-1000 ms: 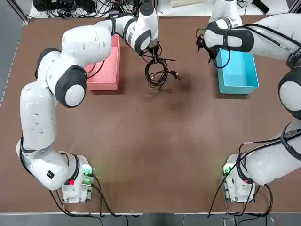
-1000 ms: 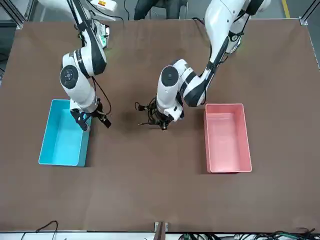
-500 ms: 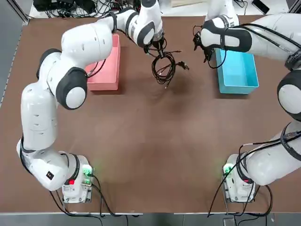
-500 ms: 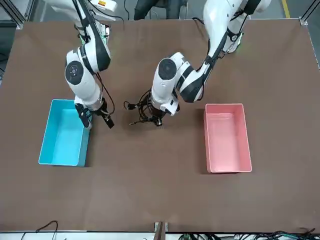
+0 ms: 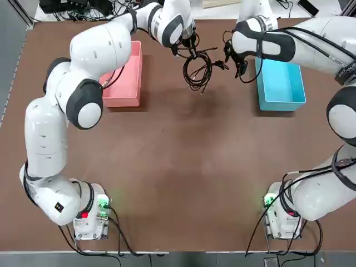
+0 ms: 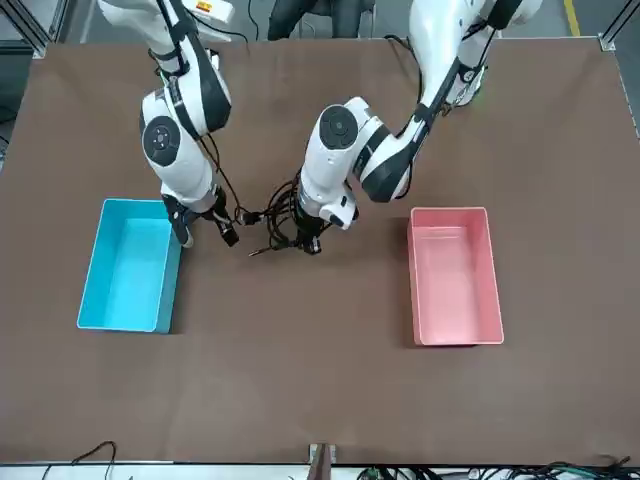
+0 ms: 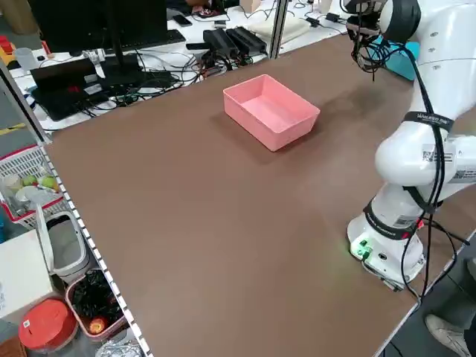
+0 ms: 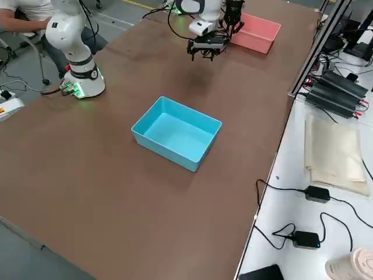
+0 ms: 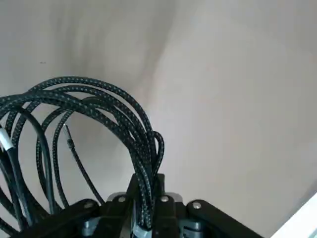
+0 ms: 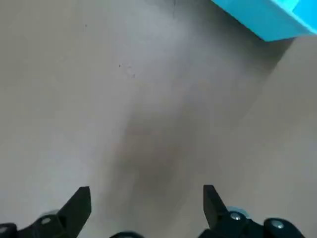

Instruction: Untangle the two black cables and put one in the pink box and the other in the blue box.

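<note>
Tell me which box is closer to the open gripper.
The blue box. The open right gripper hovers just beside it, while the pink box sits across the table, past the cables hanging from the left gripper.

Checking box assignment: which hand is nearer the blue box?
Right. The right hand hangs open just beside the blue box; the left hand, shut on the black cables, is nearer the pink box.

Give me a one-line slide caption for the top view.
Left hand holds the tangled black cables above the table between pink box and blue box; open right hand moves toward them.
</note>
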